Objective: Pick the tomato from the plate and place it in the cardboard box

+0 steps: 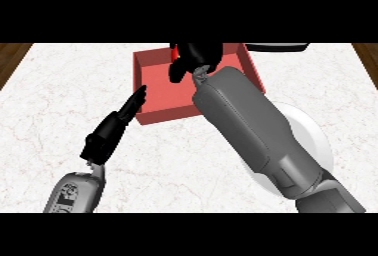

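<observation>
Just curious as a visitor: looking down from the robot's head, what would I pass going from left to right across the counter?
Left hand, its fingers straight → red box → right hand curled above the box, a bit of red showing at it → white plate, partly hidden under the right forearm.

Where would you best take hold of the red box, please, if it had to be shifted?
Grip the box by its near wall, coming from the robot's side with the fingers over the rim. That wall is thin, straight and uncovered on its left part. The open top leaves room inside. The right hand and forearm cover the far right part, so the open left hand, beside the near-left corner, seems better placed.
</observation>
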Controlling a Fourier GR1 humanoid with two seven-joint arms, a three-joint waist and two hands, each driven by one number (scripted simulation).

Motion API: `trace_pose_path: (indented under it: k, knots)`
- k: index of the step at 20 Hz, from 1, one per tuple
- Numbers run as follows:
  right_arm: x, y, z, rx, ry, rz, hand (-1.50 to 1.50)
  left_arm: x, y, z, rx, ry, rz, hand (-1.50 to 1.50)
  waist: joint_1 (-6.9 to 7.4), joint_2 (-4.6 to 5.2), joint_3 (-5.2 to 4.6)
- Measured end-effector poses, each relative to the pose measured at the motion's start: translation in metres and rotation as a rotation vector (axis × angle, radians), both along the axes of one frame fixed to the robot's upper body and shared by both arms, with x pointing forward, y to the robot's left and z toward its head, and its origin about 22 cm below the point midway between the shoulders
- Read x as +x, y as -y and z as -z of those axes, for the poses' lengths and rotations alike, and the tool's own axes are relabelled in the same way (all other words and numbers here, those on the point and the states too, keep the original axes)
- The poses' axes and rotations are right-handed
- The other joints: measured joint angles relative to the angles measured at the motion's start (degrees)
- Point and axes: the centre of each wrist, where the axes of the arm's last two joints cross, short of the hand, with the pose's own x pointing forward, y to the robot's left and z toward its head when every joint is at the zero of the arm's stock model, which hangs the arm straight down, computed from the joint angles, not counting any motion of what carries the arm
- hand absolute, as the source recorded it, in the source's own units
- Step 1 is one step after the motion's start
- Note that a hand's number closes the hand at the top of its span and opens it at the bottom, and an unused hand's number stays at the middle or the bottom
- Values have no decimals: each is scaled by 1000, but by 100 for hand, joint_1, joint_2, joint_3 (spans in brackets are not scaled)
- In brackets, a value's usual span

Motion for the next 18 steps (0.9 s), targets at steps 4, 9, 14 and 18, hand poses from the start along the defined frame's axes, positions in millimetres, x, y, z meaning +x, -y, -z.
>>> trace_pose_path:
  k: [4, 9, 14, 18]
  knots:
    - [13, 15, 27, 95, -96, 19, -150, 0, 1, -4, 1, 5, 3, 0, 45, 13, 2]
    - [24, 25, 40, 206, -115, -10, -150, 0, 5, -4, -4, 2, 7, 0, 44, 19, 5]
    - [28, 39, 32, 451, 7, -11, -150, -3, -3, 1, -1, 4, 0, 0, 12, 15, 9]
    - [30, 57, 29, 663, 83, -8, -150, -5, -7, 3, -6, -1, -11, 0, -58, -5, 12]
